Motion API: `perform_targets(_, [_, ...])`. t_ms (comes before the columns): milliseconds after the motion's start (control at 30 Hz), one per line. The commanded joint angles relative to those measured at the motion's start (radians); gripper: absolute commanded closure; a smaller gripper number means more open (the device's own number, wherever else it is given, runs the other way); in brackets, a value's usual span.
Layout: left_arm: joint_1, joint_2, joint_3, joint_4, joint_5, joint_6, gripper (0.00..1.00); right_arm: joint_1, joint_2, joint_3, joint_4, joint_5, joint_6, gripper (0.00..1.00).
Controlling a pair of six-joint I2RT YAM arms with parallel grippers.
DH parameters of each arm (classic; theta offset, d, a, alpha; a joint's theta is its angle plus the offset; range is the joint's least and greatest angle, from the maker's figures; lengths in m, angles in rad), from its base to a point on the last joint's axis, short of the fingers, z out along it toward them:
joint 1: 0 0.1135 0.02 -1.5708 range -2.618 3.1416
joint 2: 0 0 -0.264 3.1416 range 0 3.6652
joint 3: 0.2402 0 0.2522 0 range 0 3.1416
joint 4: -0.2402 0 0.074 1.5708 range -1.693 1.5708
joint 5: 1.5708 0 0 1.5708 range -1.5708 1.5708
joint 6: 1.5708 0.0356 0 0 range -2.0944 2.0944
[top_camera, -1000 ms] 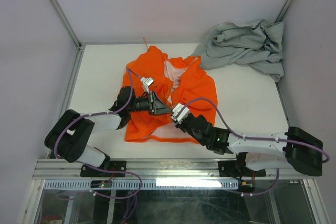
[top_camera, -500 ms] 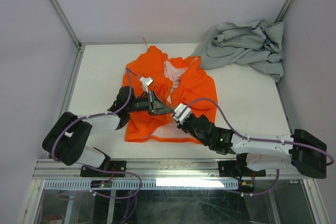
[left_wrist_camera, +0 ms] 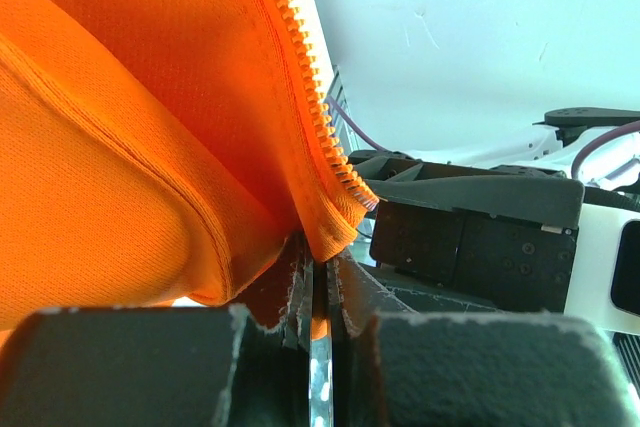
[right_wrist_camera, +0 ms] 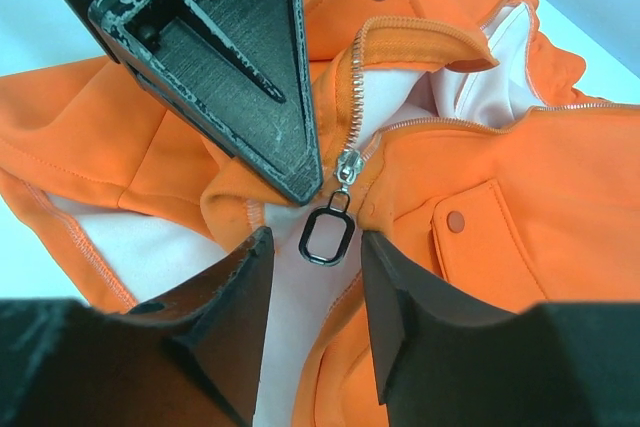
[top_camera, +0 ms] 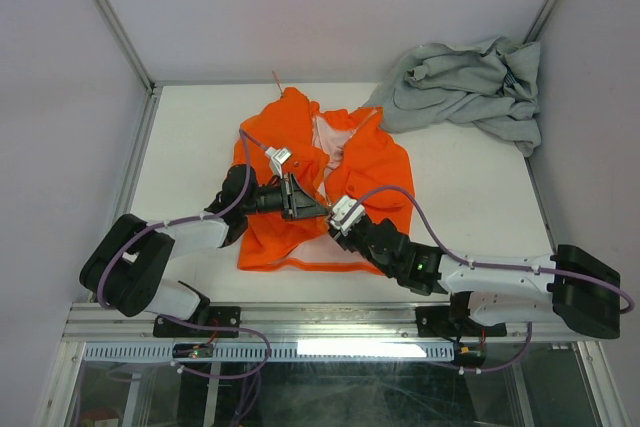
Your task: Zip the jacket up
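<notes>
Two pincers, both mine: R pincer nearest, jaws apart w/ zip pull between, not gripped. L pincer clamped on jacket edge by zip teeth, middle of table. Far right: grey garment.

The bright orange jacket lies rumpled, front up, mid-table, collar toward 12 o'clock and hem toward 6. Pale lining shows at the open front. The zipper teeth part just above the slider, and its black pull ring hangs at 6 o'clock.
</notes>
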Motion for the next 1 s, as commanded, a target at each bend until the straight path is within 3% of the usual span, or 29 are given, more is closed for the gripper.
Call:
perform_targets(0, [-0.015,-0.034,0.007,0.023,0.019,0.01,1.0,0.009,-0.017,0.023,0.101,0.044,0.01,0.58])
perform_targets(267, [-0.016,-0.037,0.002,0.015,0.018,0.014,1.0,0.009,-0.024,0.022,0.087,0.09,-0.002,0.75])
perform_targets(567, [-0.018,-0.042,0.003,0.009,0.012,0.015,1.0,0.009,-0.01,0.025,0.081,0.057,0.015,0.82])
perform_targets(833, [-0.025,-0.04,0.002,0.009,0.006,0.013,1.0,0.011,0.037,0.038,0.121,0.026,0.034,0.65])
perform_targets(967, [-0.03,-0.043,0.004,0.009,0.004,0.01,1.0,0.013,0.064,0.038,0.148,0.055,0.042,0.62])
